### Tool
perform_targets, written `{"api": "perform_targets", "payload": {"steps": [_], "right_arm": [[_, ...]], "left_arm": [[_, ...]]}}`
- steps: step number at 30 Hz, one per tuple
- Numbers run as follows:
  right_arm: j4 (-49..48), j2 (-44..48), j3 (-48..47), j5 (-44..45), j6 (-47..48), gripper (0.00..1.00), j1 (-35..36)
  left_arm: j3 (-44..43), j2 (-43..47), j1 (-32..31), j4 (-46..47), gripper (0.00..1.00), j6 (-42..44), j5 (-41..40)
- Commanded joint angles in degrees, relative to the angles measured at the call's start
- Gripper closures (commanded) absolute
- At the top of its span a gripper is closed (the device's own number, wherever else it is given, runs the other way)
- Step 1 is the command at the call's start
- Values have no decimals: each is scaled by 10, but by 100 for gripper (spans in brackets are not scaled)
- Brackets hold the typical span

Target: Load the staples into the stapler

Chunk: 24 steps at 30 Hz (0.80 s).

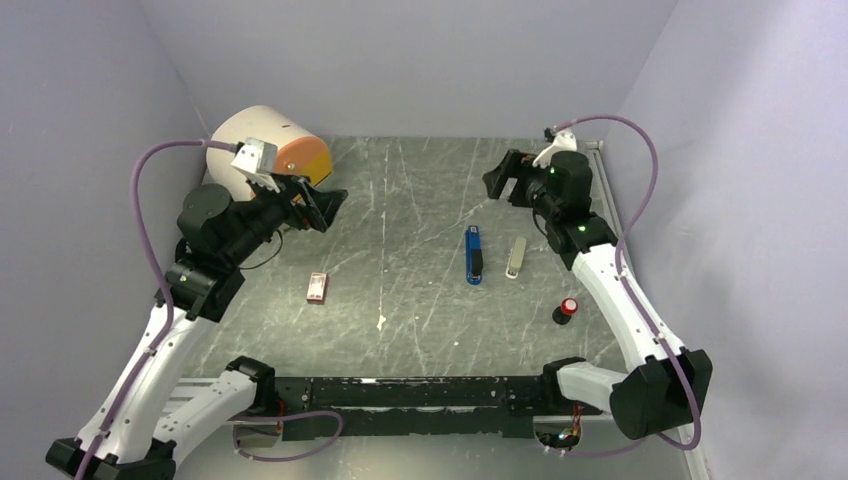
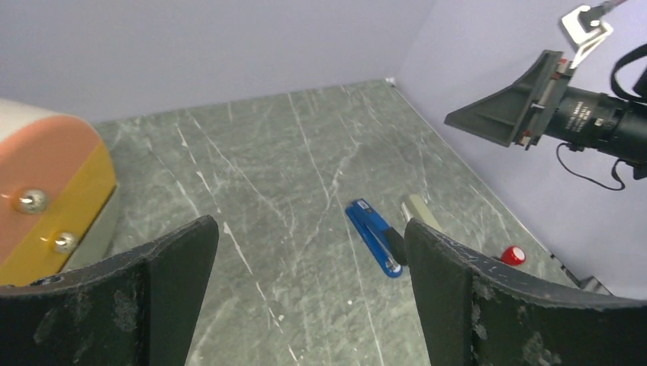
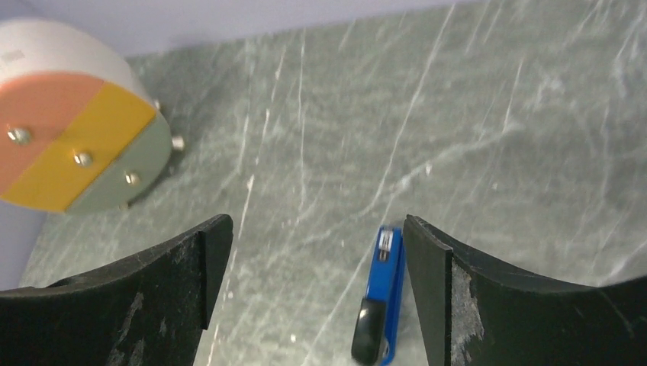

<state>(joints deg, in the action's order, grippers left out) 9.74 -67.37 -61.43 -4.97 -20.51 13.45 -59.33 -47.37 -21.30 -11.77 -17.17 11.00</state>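
Observation:
The slim blue stapler [image 1: 474, 255] lies closed on the table right of centre. It also shows in the left wrist view [image 2: 374, 236] and in the right wrist view [image 3: 384, 293]. A small pink-red and white box [image 1: 318, 288] lies left of centre; no bare staples show. My left gripper [image 1: 332, 203] hangs open and empty above the table's left side, and its own view [image 2: 309, 282] shows it far from the stapler. My right gripper [image 1: 498, 181] hangs open and empty above the far right, and its own view [image 3: 317, 290] shows the stapler beside its right finger, lower down.
A pale beige bar [image 1: 516, 258] lies just right of the stapler. A red-capped black cylinder [image 1: 566, 309] stands at the near right. A large white drum with an orange and yellow face [image 1: 270, 150] lies at the far left corner. Lilac walls enclose three sides.

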Motion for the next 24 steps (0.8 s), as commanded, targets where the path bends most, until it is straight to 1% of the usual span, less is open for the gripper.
{"api": "perform_targets", "payload": {"steps": [1,5,9,10,11,14,15,18,19,21,24], "right_arm": [[75,-10,30,28,-11,13,43],[149,-60,20,118,-1,14,110],[206,-114,8,207,-12,15,154],[216,-131,6,223,-18,15,160],[226,-143,4,238,-25,15,165],[250,-174,0,265,-38,17,179],[253,-184,1,266,-40,20,182],[256,-213,4,252,-45,38,185],[257,-222,3,245,-46,42,185],[253,-236,3,238,-51,45,187],[243,-247,3,233,-54,46,188]], "left_arm": [[26,-21,5,26,5,-8,76],[47,-44,5,41,8,-21,102],[63,-59,5,57,9,-48,76],[64,-62,5,56,8,-51,65],[63,-67,5,50,4,-53,52],[56,-86,5,28,3,-54,35],[53,-94,5,19,3,-54,34],[55,-115,5,9,3,-60,39],[60,-120,5,11,3,-65,42],[70,-129,5,15,3,-76,47],[80,-143,5,16,3,-91,53]]}}
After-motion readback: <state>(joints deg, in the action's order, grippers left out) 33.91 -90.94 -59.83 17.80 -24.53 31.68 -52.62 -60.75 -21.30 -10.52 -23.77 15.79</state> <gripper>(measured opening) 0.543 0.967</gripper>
